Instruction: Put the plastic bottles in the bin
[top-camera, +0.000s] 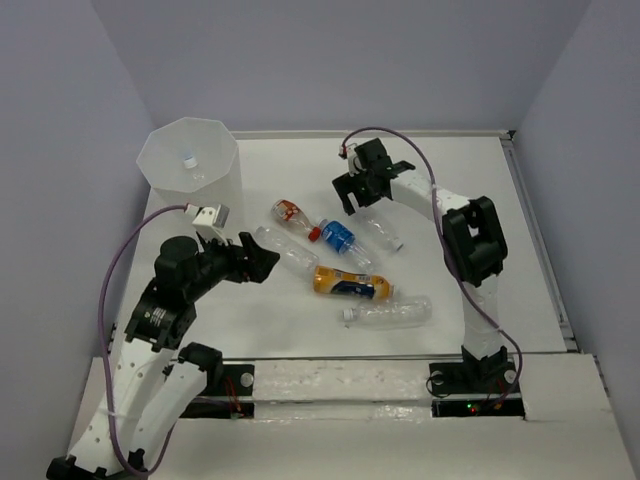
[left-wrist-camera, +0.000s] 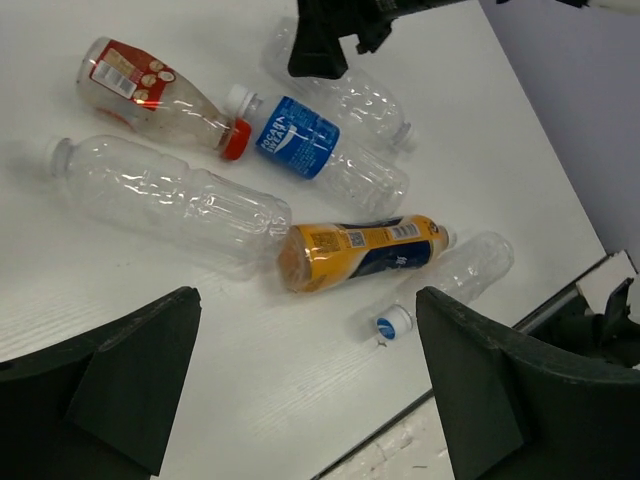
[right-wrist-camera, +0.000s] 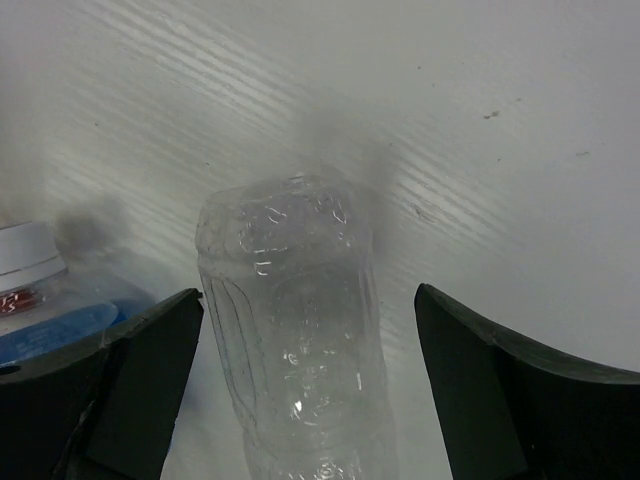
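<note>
The bin (top-camera: 190, 170) stands at the back left with one clear bottle inside. Several plastic bottles lie mid-table: red-labelled (top-camera: 290, 213) (left-wrist-camera: 150, 90), blue-labelled (top-camera: 340, 238) (left-wrist-camera: 320, 150), a long clear one (top-camera: 285, 250) (left-wrist-camera: 170, 200), orange (top-camera: 350, 284) (left-wrist-camera: 360, 250), and a clear one (top-camera: 395, 312) (left-wrist-camera: 460, 275). My right gripper (top-camera: 358, 203) (right-wrist-camera: 305, 400) is open, its fingers on either side of another clear bottle (right-wrist-camera: 300, 340) (top-camera: 382, 231) but not touching it. My left gripper (top-camera: 258, 257) (left-wrist-camera: 305, 390) is open and empty, just left of the long clear bottle.
The table's raised right edge (top-camera: 540, 240) and front edge (left-wrist-camera: 470, 350) bound the surface. Grey walls close in behind and at both sides. The right gripper's black body (left-wrist-camera: 325, 40) hangs over the far clear bottle (left-wrist-camera: 350, 90) in the left wrist view.
</note>
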